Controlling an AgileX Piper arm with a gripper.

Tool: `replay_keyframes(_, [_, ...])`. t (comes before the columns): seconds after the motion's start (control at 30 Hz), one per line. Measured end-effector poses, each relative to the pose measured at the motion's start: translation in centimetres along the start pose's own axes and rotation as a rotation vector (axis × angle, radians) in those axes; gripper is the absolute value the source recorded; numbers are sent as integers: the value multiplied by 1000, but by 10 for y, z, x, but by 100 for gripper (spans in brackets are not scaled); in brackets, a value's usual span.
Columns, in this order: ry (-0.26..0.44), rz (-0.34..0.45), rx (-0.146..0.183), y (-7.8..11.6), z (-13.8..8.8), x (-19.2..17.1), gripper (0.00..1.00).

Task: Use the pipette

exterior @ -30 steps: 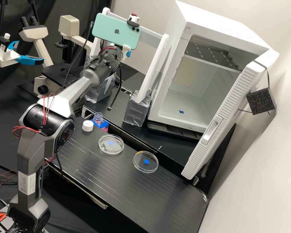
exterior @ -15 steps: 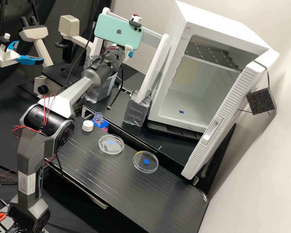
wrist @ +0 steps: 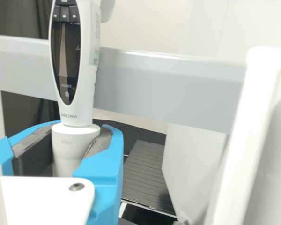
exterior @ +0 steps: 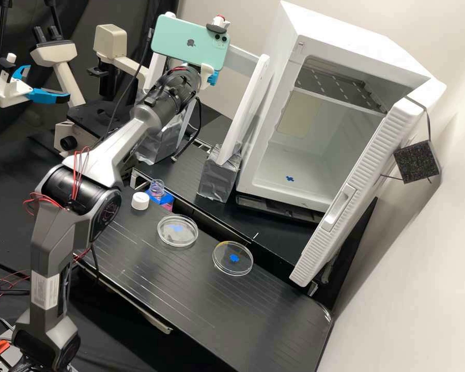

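Past the black counter (exterior: 201,289) stood an open fridge (exterior: 341,36). The arm (exterior: 106,155) angled upward, elbow bent, its blue fingers (exterior: 212,78) closed around the upright pipette's (wrist: 88,89) lower body.

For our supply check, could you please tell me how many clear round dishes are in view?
2: one dish on the bench near the white cap, another dish nearer the fridge door. The arm may hide more.

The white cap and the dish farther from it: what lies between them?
The nearer dish lies between the white cap and the farther dish, on the bench, in the high view.
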Motion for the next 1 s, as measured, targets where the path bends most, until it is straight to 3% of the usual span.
replay_keyframes(0.3, [-21, -55, 15, -17, 9, 5, 0])
replay_keyframes(0.43, [-20, -68, 38, -20, 12, 7, 0])
replay_keyframes(1.0, [-11, -64, 36, -21, 12, 8, 0])
